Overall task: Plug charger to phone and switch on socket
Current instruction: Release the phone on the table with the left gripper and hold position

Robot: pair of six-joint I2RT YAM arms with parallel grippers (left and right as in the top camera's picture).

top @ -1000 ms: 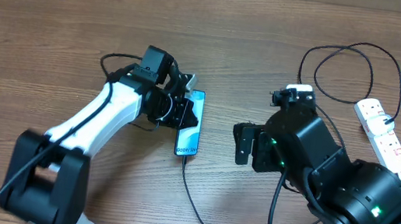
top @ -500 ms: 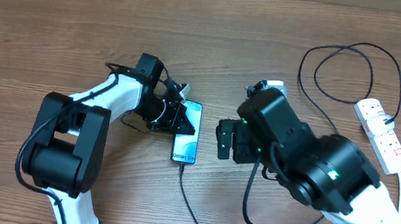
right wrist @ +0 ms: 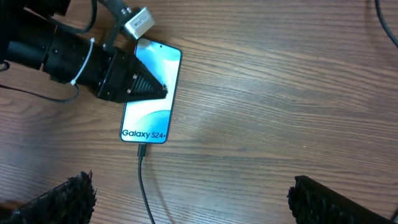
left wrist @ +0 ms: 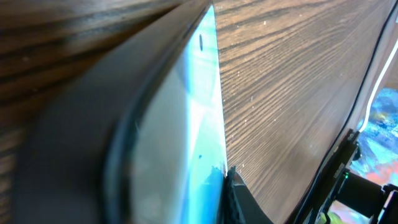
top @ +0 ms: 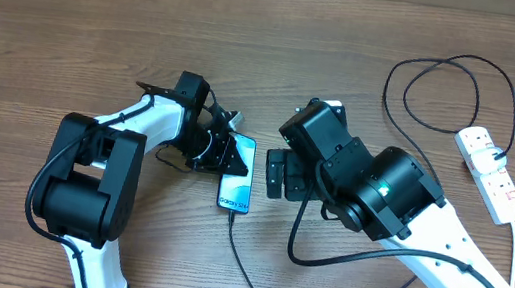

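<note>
Since the phone (right wrist: 152, 106) lies flat and screen up near the middle of the desk (top: 53, 14), you can read its state directly. The plug tip of the charger (right wrist: 141, 177) sits at the port in the bottom edge and looks seated. Its thin black cable trails off toward the near edge of the desk. Judgement: plugging step done or all but done; switching step not started.

Why the hold: the left pincer (right wrist: 155, 88) comes in from the phone's left side, a placement that looks meant to brace the handset against sliding while the plug goes in. Its jaws stand very narrow, with one finger reaching across most of the screen's width. The phone's edge fills the left wrist view. Note: you cannot tell from these views whether it pinches the phone or only touches it.

The right pincer (top: 276, 173) has its jaws at full spread and holds nothing. It hovers just right of the phone, clear of both phone and cable.

The socket (top: 491, 175) lies well apart at the desk's far right, with the cable looping up to it. Its red switches are too small to read. Expect the free right arm to suit that reach.
</note>
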